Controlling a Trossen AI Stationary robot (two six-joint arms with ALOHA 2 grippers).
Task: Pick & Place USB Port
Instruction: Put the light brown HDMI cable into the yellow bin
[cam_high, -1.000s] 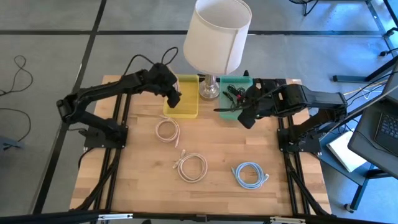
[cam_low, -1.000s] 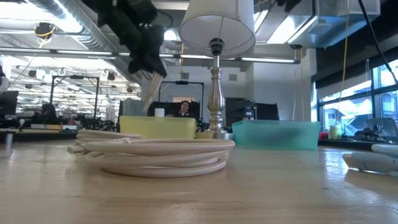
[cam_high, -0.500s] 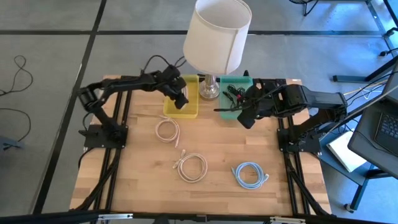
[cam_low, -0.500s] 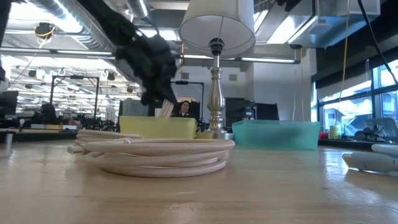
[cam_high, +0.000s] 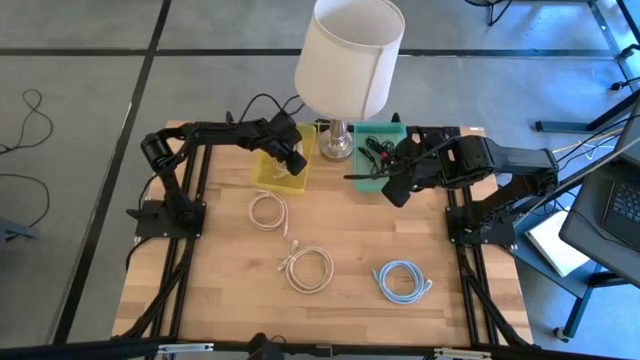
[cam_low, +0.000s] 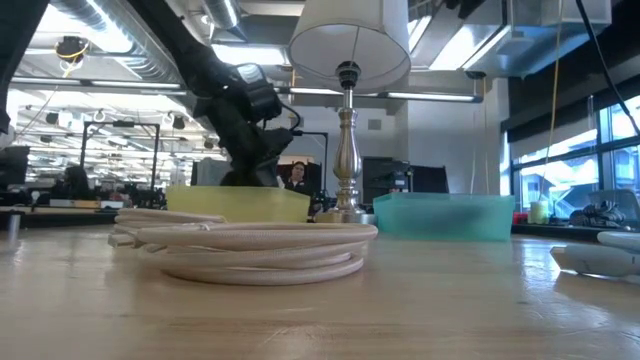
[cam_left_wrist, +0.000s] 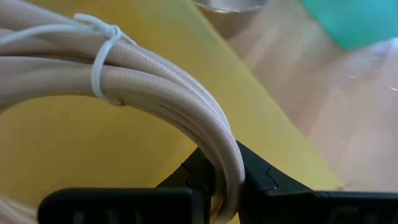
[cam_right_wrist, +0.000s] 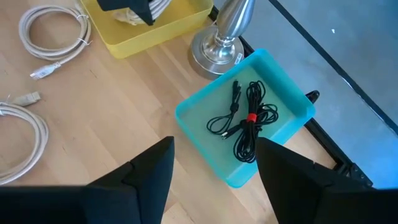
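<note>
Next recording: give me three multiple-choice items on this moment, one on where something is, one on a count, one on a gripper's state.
1. Where is the black cable?
A. in the teal bin
B. in the yellow bin
C. loose on the table

2. How many coiled cables lie loose on the table?
A. one
B. three
C. five

3. What is the left gripper doing?
A. standing open over bare wood
B. shut on the beige cable over the yellow bin
C. holding the lamp

Answers: 1 A, the right wrist view shows the black bundle lying inside the teal bin. 2 B, the high view shows two beige coils and one blue coil on the wood. 3 B, the left wrist view shows the cord pinched between the fingers with yellow plastic behind.
</note>
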